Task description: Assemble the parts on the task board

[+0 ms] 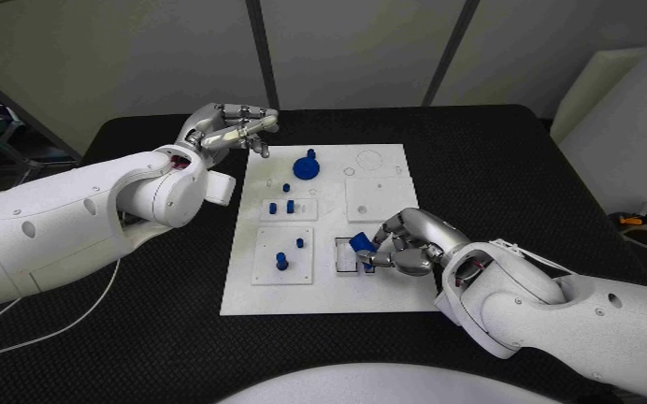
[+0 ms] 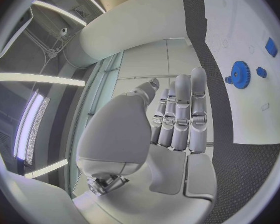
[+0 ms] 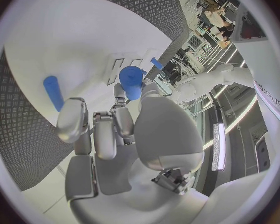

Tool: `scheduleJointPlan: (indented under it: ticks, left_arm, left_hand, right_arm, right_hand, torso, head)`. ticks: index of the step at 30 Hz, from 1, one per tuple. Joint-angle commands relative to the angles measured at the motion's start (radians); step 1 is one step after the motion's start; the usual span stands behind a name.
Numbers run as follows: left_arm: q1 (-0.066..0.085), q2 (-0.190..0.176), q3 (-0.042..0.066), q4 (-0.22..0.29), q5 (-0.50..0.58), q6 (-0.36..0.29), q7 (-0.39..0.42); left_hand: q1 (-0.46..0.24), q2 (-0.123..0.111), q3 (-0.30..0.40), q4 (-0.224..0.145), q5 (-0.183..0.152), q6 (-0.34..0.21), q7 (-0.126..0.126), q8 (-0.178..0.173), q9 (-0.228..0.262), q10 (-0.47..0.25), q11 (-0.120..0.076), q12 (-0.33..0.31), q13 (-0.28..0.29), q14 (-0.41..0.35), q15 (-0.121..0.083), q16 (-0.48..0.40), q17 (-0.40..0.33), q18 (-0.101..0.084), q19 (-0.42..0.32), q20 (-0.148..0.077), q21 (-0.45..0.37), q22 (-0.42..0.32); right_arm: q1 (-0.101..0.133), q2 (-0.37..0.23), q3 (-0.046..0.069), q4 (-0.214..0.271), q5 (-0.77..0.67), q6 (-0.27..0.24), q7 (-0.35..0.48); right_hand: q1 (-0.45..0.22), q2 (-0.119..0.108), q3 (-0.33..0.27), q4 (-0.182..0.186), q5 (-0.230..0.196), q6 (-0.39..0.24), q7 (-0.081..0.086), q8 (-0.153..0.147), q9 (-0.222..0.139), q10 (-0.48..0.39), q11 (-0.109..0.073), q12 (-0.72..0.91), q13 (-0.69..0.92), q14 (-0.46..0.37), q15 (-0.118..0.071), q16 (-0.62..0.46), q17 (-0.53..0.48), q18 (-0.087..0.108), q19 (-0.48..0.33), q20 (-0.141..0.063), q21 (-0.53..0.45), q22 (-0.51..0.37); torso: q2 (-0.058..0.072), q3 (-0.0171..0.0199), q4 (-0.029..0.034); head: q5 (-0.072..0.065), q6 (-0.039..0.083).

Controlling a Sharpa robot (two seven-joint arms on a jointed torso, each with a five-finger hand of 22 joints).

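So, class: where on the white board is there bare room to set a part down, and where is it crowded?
The white task board is bare along its near edge and around the faint circles at its far right corner. It is crowded mid-left around the blue gear and small blue pegs, and where the right hand holds a blue piece.

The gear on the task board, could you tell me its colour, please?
Blue; the gear shows best in the head view.
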Motion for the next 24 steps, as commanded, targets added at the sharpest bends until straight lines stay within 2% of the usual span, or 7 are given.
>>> scheduleJointPlan:
  ticks: [1,5,11,18,21,24]
  left_arm:
    - [0.001,0.001,0.000,0.002,0.006,0.014,0.002]
    - [0.001,0.003,0.000,0.003,0.006,0.015,0.002]
    - [0.001,0.002,0.000,0.003,0.006,0.015,0.002]
    - [0.001,0.003,0.000,0.002,0.006,0.019,0.000]
    - [0.001,0.005,0.000,0.000,0.006,0.020,-0.001]
    - [0.001,0.005,0.000,0.000,0.006,0.019,0.000]
  left_hand:
    - [-0.005,0.006,-0.007,-0.002,0.002,-0.006,-0.001,-0.002,-0.001,-0.008,0.000,0.004,0.001,0.000,0.009,-0.004,-0.001,-0.013,0.007,0.003,-0.004,-0.001]
    - [-0.005,0.006,-0.007,-0.002,0.002,-0.006,-0.001,-0.002,-0.001,-0.008,0.000,0.004,0.001,0.000,0.009,-0.004,-0.001,-0.013,0.007,0.003,-0.004,-0.001]
    - [-0.005,0.006,-0.007,-0.002,0.002,-0.006,-0.001,-0.002,-0.001,-0.008,0.000,0.004,0.001,0.000,0.009,-0.004,-0.001,-0.013,0.007,0.003,-0.004,-0.001]
    - [-0.004,0.007,-0.007,-0.002,0.003,-0.007,-0.001,-0.002,-0.001,-0.010,0.000,0.006,0.001,0.000,0.009,-0.004,-0.002,-0.013,0.007,0.003,-0.004,-0.002]
    - [-0.004,0.007,-0.007,-0.002,0.003,-0.007,-0.001,-0.002,-0.001,-0.010,0.000,0.006,0.001,0.000,0.009,-0.004,-0.002,-0.013,0.008,0.003,-0.005,-0.002]
    - [-0.004,0.007,-0.007,-0.002,0.003,-0.007,-0.001,-0.002,-0.001,-0.010,0.000,0.006,0.001,0.000,0.009,-0.004,-0.002,-0.013,0.008,0.003,-0.005,-0.002]
  right_arm:
    - [0.003,0.019,0.001,-0.010,0.002,0.024,-0.006]
    - [0.004,0.039,0.001,-0.025,0.002,0.069,-0.023]
    - [0.005,0.063,0.001,-0.048,-0.011,0.121,-0.052]
    - [0.005,0.083,0.002,-0.063,-0.030,0.126,-0.073]
    - [0.005,0.097,0.002,-0.071,-0.042,0.122,-0.087]
    - [0.005,0.103,0.002,-0.076,-0.048,0.119,-0.093]
  right_hand:
    - [-0.022,0.001,-0.010,0.000,0.003,0.026,-0.015,0.003,0.039,0.008,-0.001,0.001,0.003,0.080,-0.007,0.005,0.138,-0.013,0.004,-0.002,0.006,0.001]
    - [-0.045,0.009,-0.022,0.000,-0.004,0.031,-0.018,0.007,0.049,0.009,-0.003,-0.002,0.004,0.080,-0.009,0.005,0.138,-0.013,0.003,-0.003,0.006,0.002]
    - [-0.057,0.020,-0.028,-0.001,-0.012,0.041,-0.023,0.015,0.063,0.009,-0.007,-0.008,0.004,0.079,-0.012,0.004,0.137,-0.012,0.001,-0.005,0.004,0.000]
    - [-0.068,0.023,-0.038,-0.001,-0.009,0.048,-0.029,0.026,0.078,0.012,-0.011,-0.007,0.010,0.080,-0.015,0.006,0.140,-0.012,0.002,-0.008,0.006,0.003]
    - [-0.076,0.021,-0.045,0.000,-0.013,0.049,-0.031,0.030,0.086,0.015,-0.013,-0.006,0.015,0.080,-0.017,0.007,0.142,-0.013,0.003,-0.010,0.007,0.005]
    - [-0.088,0.025,-0.052,0.001,-0.015,0.049,-0.032,0.034,0.094,0.018,-0.014,-0.004,0.020,0.080,-0.018,0.008,0.145,-0.013,0.004,-0.011,0.008,0.007]
  torso:
    - [-0.001,-0.0006,-0.0009]
    - [0.000,-0.0013,0.0017]
    - [-0.001,-0.0004,-0.0005]
    - [0.000,-0.0002,-0.0006]
    - [0.000,0.0018,-0.0013]
    - [0.000,0.0009,0.0000]
  head:
    - [0.003,0.001]
    - [0.002,0.001]
    - [0.007,0.001]
    - [0.006,-0.001]
    - [0.010,0.001]
    - [0.010,0.000]
